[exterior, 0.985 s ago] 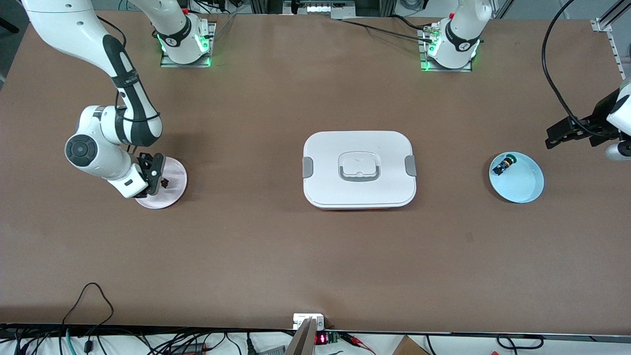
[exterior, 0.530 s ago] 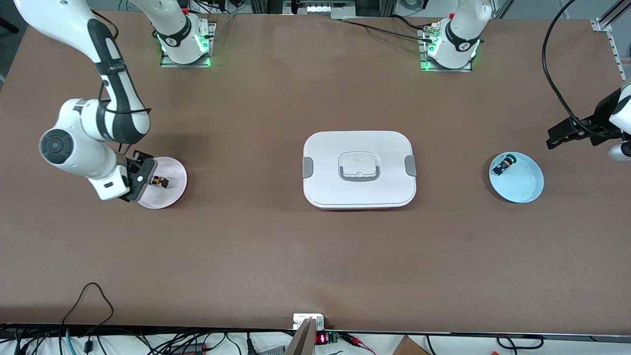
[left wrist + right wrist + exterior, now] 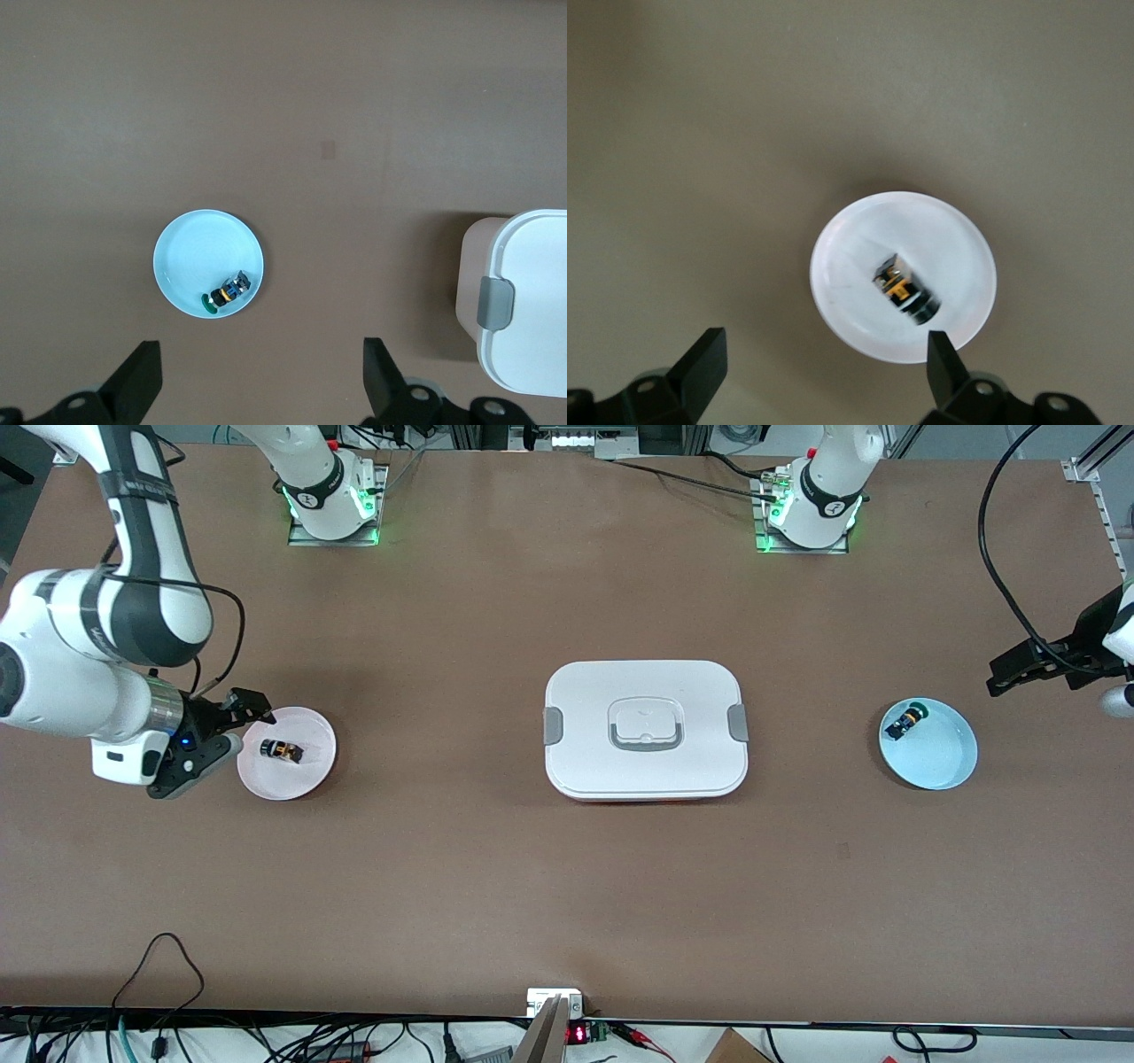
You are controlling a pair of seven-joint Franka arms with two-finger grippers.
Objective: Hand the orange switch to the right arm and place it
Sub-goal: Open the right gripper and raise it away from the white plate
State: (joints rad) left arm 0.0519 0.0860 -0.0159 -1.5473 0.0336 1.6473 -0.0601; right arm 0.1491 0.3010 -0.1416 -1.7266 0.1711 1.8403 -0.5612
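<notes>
my right gripper (image 3: 232, 731) hangs with jaws wide and empty just beside the pink plate (image 3: 306, 775), where the orange switch (image 3: 281, 750) lies on its side. the white box (image 3: 645, 729) sits mid-table. my left gripper (image 3: 1010, 672) waits open and empty near the blue plate (image 3: 939, 766) holding the green-capped switch (image 3: 905, 720).

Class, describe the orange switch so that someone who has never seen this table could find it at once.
Start at the big white lidded box mid-table and go toward the right arm's end, to the pink plate. The orange switch lies on it: black cap, orange-amber body. The other switch, green-capped, lies on a blue plate.
</notes>
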